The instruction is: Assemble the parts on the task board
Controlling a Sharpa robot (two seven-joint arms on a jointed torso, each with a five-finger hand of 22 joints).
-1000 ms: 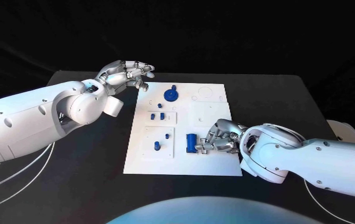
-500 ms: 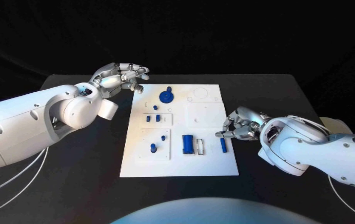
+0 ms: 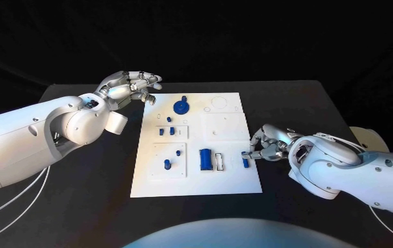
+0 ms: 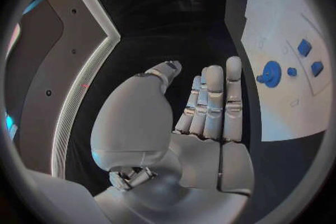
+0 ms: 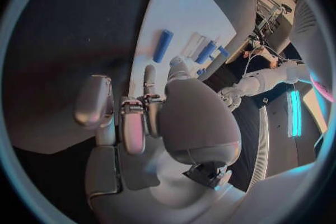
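Observation:
The white task board (image 3: 221, 181) lies mid-table. On it are a round blue part (image 3: 181, 108), a few small blue parts (image 3: 167, 130) in recessed panels, a blue block (image 3: 205, 159) and a blue bar (image 3: 246, 159) lying flat near the right edge. My right hand (image 3: 267, 143) hovers at that edge, fingers loosely bent, fingertips just short of the bar and holding nothing. In the right wrist view the bar (image 5: 163, 45) lies beyond the fingers (image 5: 148, 85). My left hand (image 3: 131, 85) is off the board's far left corner, its fingers (image 4: 213, 101) straight and empty.
A narrow white-rimmed slot (image 3: 220, 160) sits between the block and the bar. A pale object (image 3: 373, 138) lies at the table's right edge. Black table (image 3: 98, 202) surrounds the board, with bare room in front and on both sides.
My right hand has drawn back from the blue block to the board's right edge. The blue bar now lies loose near that edge. The left hand has hardly moved.

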